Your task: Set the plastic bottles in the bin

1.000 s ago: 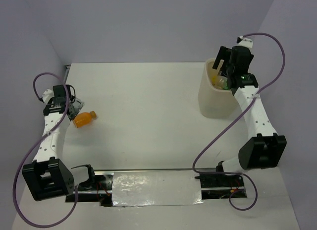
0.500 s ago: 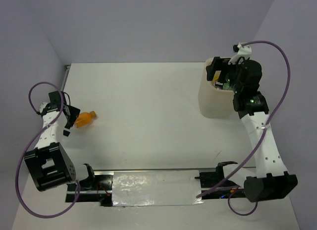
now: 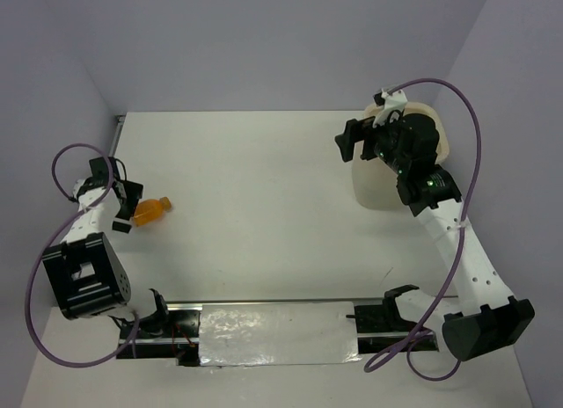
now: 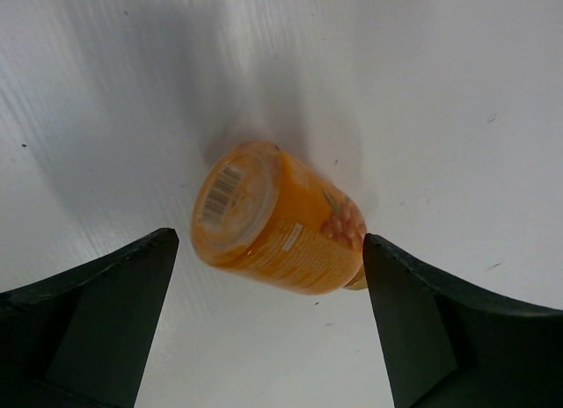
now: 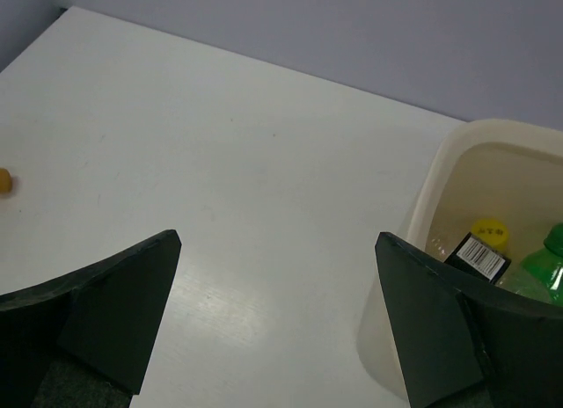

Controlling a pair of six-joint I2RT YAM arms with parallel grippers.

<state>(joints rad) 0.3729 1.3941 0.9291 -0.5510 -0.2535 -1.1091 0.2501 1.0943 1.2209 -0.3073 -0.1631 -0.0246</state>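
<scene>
target: orange bottle (image 3: 149, 212) on its side at the left of the table (image 3: 264, 188), the only one seen outside the bin (image 3: 374, 186) | axis: base toward left gripper (image 4: 268, 241), cap pointing away right | left gripper: wide, empty, bottle in line with its gap | right gripper (image 5: 277, 241): wide, empty, by the bin, well apart | nearer arm: left

Orange bottle (image 4: 281, 219) (toppled) between fingers (image 4: 97, 316)

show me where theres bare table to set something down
The whole middle of the table, between the orange bottle at left and the bin at right, is bare. Crowded: around the bottle, flanked by the open left gripper, and the bin's left side, where the right gripper hangs.
</scene>
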